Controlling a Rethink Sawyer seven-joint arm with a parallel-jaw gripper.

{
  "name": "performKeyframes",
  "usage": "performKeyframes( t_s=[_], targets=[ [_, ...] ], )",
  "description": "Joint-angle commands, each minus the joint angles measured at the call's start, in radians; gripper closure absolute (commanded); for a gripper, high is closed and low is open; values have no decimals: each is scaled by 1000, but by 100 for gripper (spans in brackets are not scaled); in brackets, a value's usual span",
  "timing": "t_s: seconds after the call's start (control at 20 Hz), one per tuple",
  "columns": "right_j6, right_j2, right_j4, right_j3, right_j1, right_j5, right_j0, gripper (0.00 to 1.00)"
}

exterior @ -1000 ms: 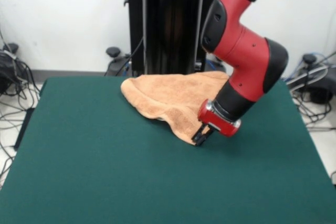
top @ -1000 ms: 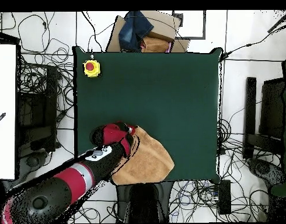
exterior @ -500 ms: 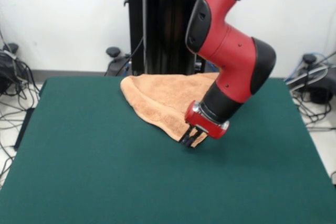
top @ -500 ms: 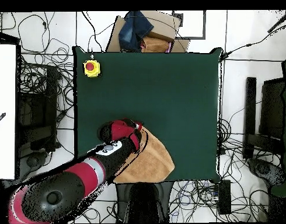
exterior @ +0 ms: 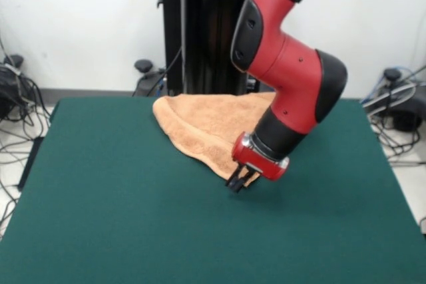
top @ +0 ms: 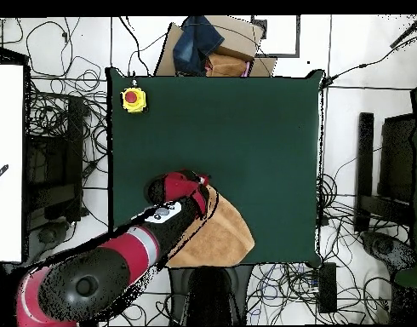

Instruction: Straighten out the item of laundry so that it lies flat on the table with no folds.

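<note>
The gripper [exterior: 235, 183] is reaching down at a slant to the near corner of the towel [exterior: 206, 121], and its two dark fingers are sitting close together with only a thin gap showing between them; the fingertips are touching the tip of the cloth where it is meeting the table [exterior: 120, 217], but whether a fold of the fabric is actually being pinched cannot be told from either view. In the overhead view the red wrist is covering the gripper [top: 201, 182], so nothing more is showing there. The single orange-tan towel [top: 219, 234] is lying bunched and folded over itself at the side of the table nearest the pedestal, narrowing to a point under the gripper, with its far edge reaching the table's rim. The dark green tabletop [top: 246, 128] is otherwise carrying one thing only, a yellow box with a red button [top: 133, 99] sitting in a corner well apart from the towel. Around the table, tangled black cables [top: 50, 128] are lying over a pale tiled floor, a cardboard box with blue cloth [top: 208, 47] is standing just beyond one edge, and a black upright column [exterior: 213, 28] is rising before a white wall [exterior: 80, 24].
</note>
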Motion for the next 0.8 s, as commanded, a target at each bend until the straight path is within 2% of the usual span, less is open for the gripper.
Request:
performKeyframes(
  t_s=[0.05,0.3,0.5,0.8],
  targets=[
    [98,222,-75,-70,-16,-72,-53,100],
    [72,242,-166,-14,-60,-98,-73,100],
    [83,193,-170,-32,-72,5,-42,100],
    [86,188,-196,-18,-91,52,-50,100]
  ],
)
